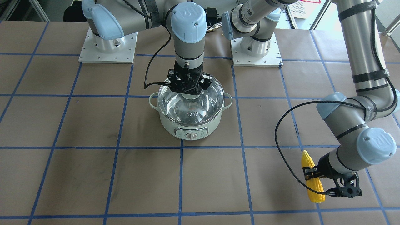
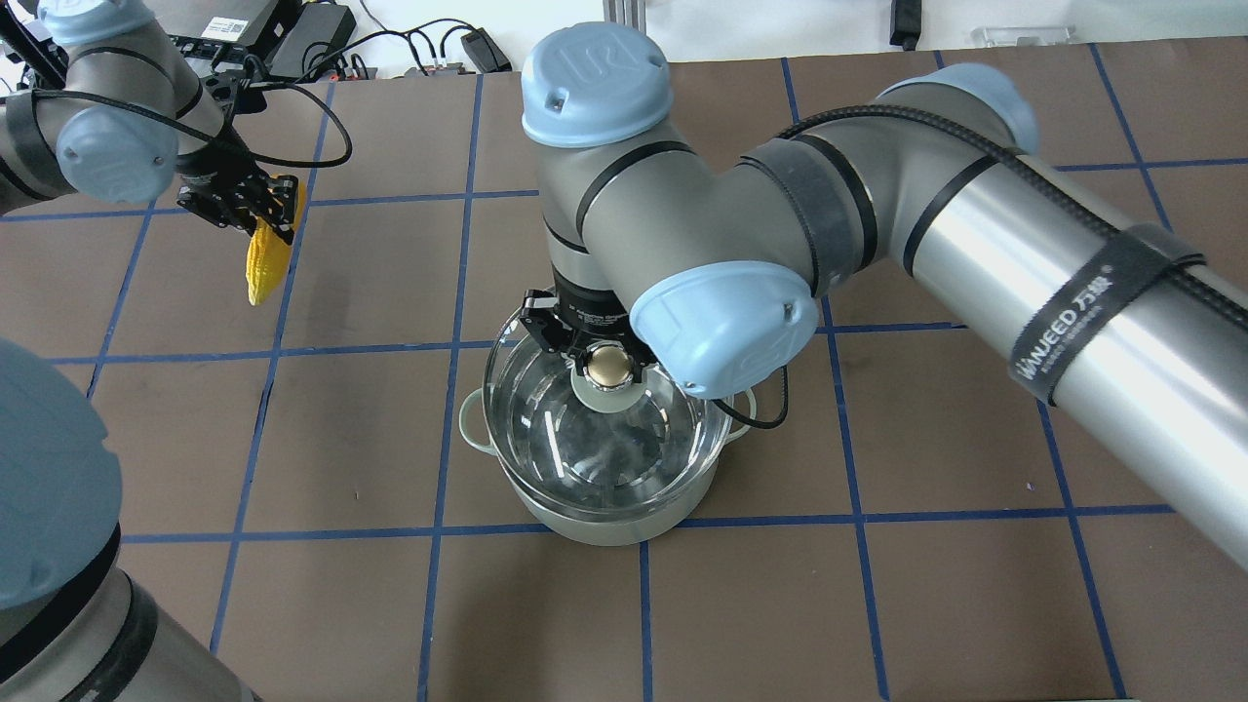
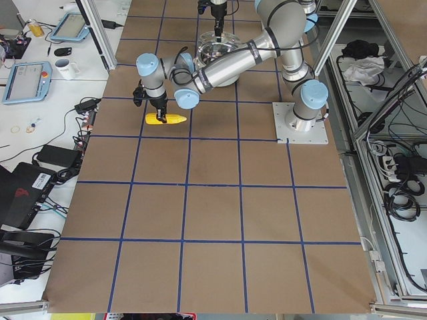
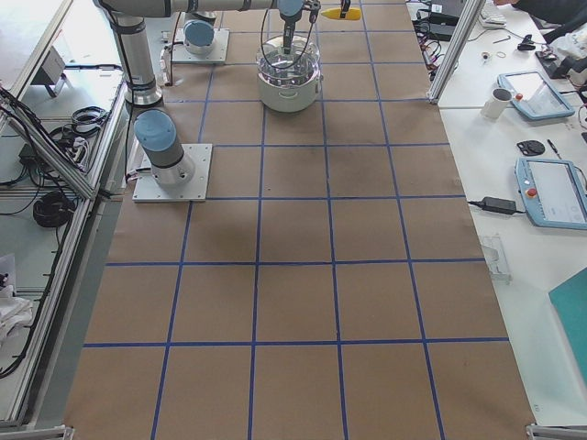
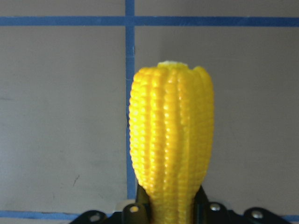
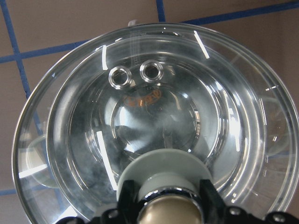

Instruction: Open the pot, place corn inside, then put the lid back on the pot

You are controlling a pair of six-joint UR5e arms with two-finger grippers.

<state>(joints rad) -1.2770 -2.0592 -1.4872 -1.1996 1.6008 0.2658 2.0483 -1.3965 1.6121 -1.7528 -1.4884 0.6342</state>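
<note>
The pale mint-green pot [image 1: 190, 128] stands mid-table, its dial panel facing away from the robot; it also shows in the overhead view [image 2: 604, 522]. My right gripper [image 2: 606, 366] is shut on the metallic knob of the clear glass lid [image 1: 200, 107], which sits over the pot's mouth, perhaps slightly raised. The right wrist view looks through the lid [image 6: 154, 116] into the empty steel interior. My left gripper [image 1: 315, 182] is shut on the yellow corn [image 1: 307, 161] and holds it above the table, well off to the pot's side. The corn also shows in the overhead view [image 2: 263, 268] and the left wrist view [image 5: 170, 140].
Brown table paper carries a blue tape grid. Two arm base plates [image 1: 107, 47] [image 1: 256, 50] sit behind the pot. My right forearm [image 2: 1024, 263] stretches over the table's right half. Cables and power bricks [image 2: 292, 39] lie at the far edge.
</note>
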